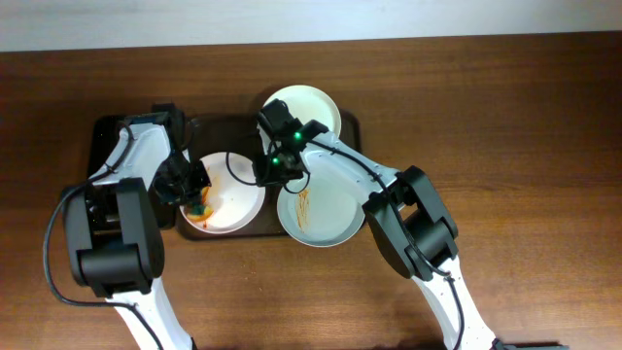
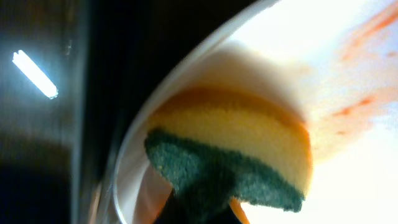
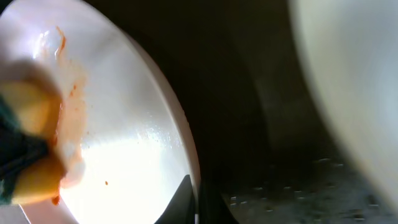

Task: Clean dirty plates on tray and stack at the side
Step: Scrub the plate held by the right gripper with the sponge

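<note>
A white plate smeared with orange-red sauce lies on the left half of the dark brown tray. My left gripper is shut on a yellow and green sponge, pressed onto this plate near its left rim. My right gripper is shut on the plate's right rim, one finger inside. A pale plate with an orange streak lies at the tray's front right. A clean-looking pale plate lies at the back.
The tray floor shows dark between the plates in the right wrist view, with another pale plate at the right. Brown wooden table surrounds the tray. Both arms cross over the tray.
</note>
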